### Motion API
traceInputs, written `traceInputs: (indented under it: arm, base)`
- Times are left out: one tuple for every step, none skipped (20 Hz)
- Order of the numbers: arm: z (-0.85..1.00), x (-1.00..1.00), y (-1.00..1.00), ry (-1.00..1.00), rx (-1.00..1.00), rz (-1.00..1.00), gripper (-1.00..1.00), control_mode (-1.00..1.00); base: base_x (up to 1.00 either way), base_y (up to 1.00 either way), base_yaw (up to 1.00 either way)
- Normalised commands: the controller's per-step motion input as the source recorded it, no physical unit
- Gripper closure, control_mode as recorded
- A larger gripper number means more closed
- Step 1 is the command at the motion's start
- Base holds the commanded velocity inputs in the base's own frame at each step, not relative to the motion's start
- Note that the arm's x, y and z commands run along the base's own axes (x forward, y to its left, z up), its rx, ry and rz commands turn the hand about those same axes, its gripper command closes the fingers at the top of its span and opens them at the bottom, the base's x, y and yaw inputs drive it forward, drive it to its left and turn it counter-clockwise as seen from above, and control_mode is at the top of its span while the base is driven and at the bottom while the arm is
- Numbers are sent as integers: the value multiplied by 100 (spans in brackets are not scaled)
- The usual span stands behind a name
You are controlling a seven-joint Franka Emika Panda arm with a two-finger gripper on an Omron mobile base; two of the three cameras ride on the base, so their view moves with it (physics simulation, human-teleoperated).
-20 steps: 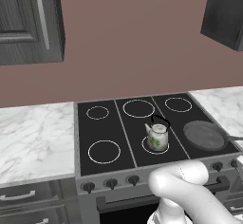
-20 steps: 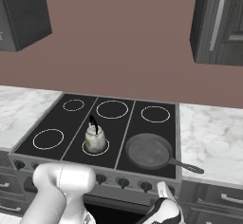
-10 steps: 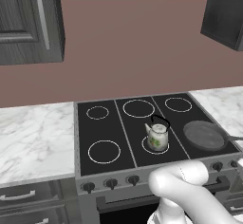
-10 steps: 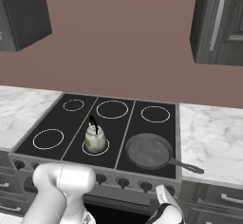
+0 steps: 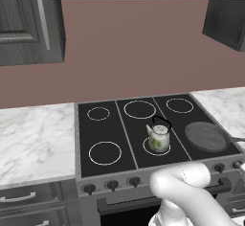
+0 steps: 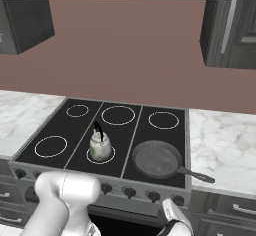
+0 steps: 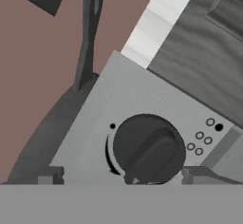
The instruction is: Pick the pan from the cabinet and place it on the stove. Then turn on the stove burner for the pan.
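The dark grey pan rests flat on the stove, covering the front-right stove burner, whose ring is hidden under it. Its thin handle points right over the counter edge. My gripper is low in front of the range and is open. Its fingertips stand on either side of a dark knob without touching it. This is the rightmost knob of the front row. The cabinet hangs up on the right, door shut.
A small white floral kettle stands on the front-centre ring. Marble counter flanks the stove on both sides. Another wall cabinet hangs on the left, and a hood runs overhead.
The hand has shifted slightly in front of the range. Pan and kettle have not moved.
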Motion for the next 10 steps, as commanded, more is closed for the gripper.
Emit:
traceInputs:
  arm:
    - [32, -71, 0, 0, 0, 0, -100, -100]
    - [31, -71, 0, 0, 0, 0, -100, -100]
    - [31, -73, 0, 0, 0, 0, -100, -100]
    - [30, -78, 0, 0, 0, 0, -100, -100]
    - [25, -78, 0, 0, 0, 0, -100, -100]
    - [21, -76, 0, 0, 0, 0, -100, -100]
    - [21, -78, 0, 0, 0, 0, -100, -100]
    - [22, -78, 0, 0, 0, 0, -100, -100]
    - [22, -75, 0, 0, 0, 0, -100, -100]
    - [22, -74, 0, 0, 0, 0, -100, -100]
  base:
    - [0, 0, 0]
    - [0, 0, 0]
    - [0, 0, 0]
    - [0, 0, 0]
    - [0, 0, 0]
    - [0, 0, 0]
    - [0, 0, 0]
    - [0, 0, 0]
    - [0, 0, 0]
    - [0, 0, 0]
